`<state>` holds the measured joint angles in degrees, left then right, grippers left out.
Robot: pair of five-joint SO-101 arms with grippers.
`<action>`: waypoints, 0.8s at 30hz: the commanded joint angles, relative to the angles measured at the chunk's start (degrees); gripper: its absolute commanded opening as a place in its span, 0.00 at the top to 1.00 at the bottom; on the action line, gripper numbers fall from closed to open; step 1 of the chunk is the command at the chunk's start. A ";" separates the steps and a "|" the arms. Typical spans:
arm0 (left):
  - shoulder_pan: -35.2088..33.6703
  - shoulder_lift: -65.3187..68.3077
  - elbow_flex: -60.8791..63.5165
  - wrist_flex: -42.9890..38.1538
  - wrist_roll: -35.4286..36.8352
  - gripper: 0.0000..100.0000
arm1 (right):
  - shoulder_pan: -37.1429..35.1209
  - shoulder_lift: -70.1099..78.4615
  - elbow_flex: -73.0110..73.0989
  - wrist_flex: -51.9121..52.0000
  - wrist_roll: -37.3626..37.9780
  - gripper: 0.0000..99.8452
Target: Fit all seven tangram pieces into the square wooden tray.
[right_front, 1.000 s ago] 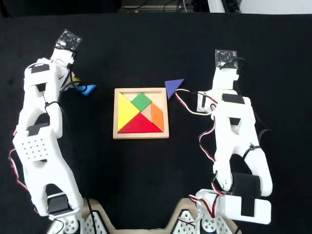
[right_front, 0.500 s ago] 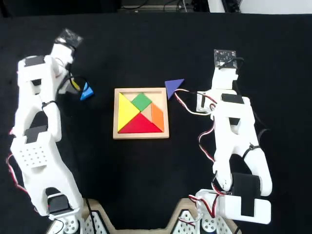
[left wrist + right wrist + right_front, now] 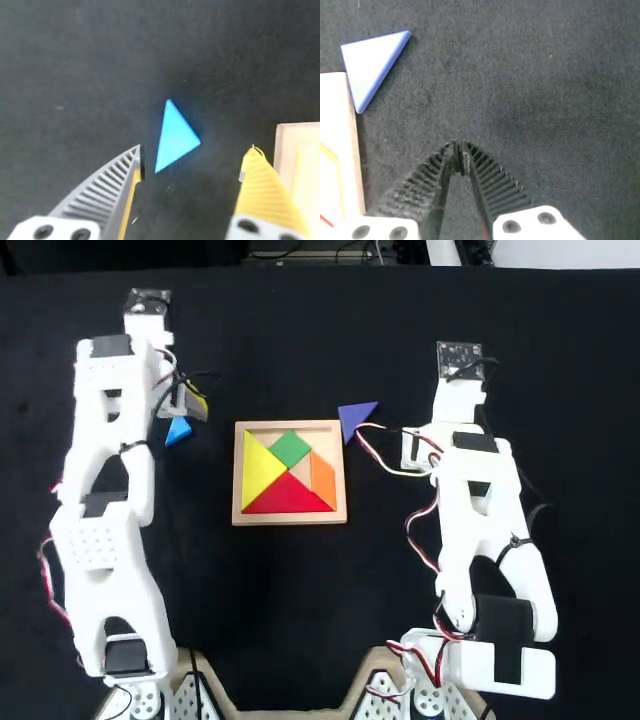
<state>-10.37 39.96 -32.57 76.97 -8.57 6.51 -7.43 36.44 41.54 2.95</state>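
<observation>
The square wooden tray (image 3: 240, 515) lies mid-table with yellow, green, orange and red pieces in it; a bare wooden patch shows in its middle. A small light-blue triangle (image 3: 177, 430) (image 3: 173, 136) lies on the cloth left of the tray. My left gripper (image 3: 195, 150) (image 3: 188, 405) hovers open over it, one finger on each side, not touching. A purple-blue triangle (image 3: 355, 418) (image 3: 372, 62) lies just off the tray's upper right corner. My right gripper (image 3: 458, 148) is shut and empty, to the right of that triangle.
Black cloth covers the table. The tray's edge (image 3: 300, 165) (image 3: 337, 145) sits close to both grippers. Both arm bases (image 3: 300, 690) stand at the near edge. Open cloth lies in front of the tray.
My left arm has swung toward the tray and turned, bringing its open gripper over the light-blue triangle, which shifted slightly. The right arm has stayed still.
</observation>
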 commanded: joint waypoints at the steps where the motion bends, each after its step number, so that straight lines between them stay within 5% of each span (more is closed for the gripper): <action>1: -1.45 4.66 -8.92 -0.70 1.23 0.69 | -0.44 -0.31 -0.31 -0.79 0.18 0.99; 24: -1.54 10.37 -11.74 0.53 -2.02 0.69 | -0.70 -0.31 -0.31 -0.79 0.18 0.99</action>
<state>-10.99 51.12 -41.63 77.32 -9.89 6.51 -7.43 36.44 41.54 2.95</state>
